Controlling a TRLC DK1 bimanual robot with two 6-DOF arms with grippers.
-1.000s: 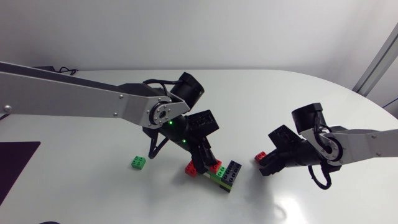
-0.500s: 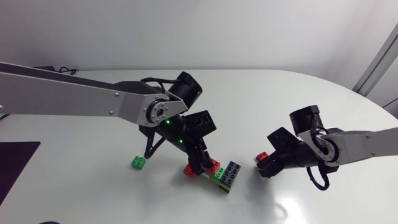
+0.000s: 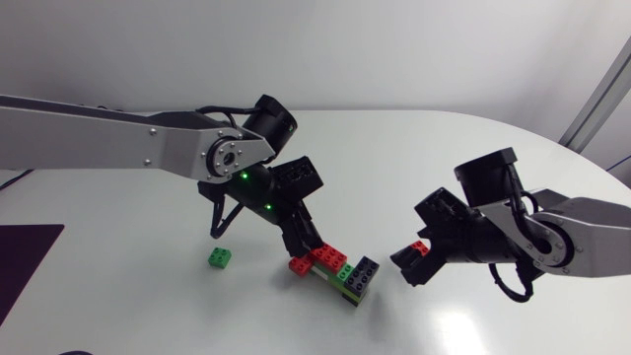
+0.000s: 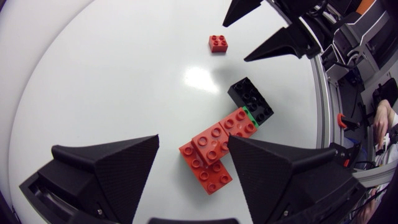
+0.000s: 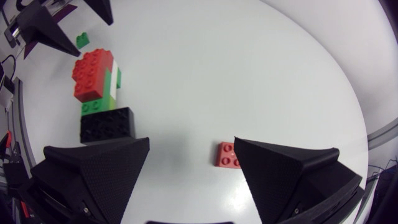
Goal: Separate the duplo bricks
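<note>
A joined stack lies near the table's front: red bricks [image 3: 322, 258] on a green one [image 3: 342, 277], with a black brick [image 3: 362, 277] at the right end. My left gripper [image 3: 304, 240] hovers open just above the stack's red end; in the left wrist view the red bricks [image 4: 211, 152] lie between and under its fingers, untouched. A small red brick [image 3: 421, 248] lies alone on the table. My right gripper [image 3: 405, 264] stands open over it; the right wrist view shows that brick [image 5: 228, 155] loose between the fingers. A small green brick [image 3: 220, 257] lies left of the stack.
The white table [image 3: 414, 148] curves away at the right and back. Bare surface lies behind both arms and between the stack and the small red brick. My right gripper's fingers [image 4: 277, 43] show beyond the black brick [image 4: 252, 99] in the left wrist view.
My right gripper opened, let the small red brick down and lifted off it. My left gripper rose up and to the left off the stack, opening a little wider.
</note>
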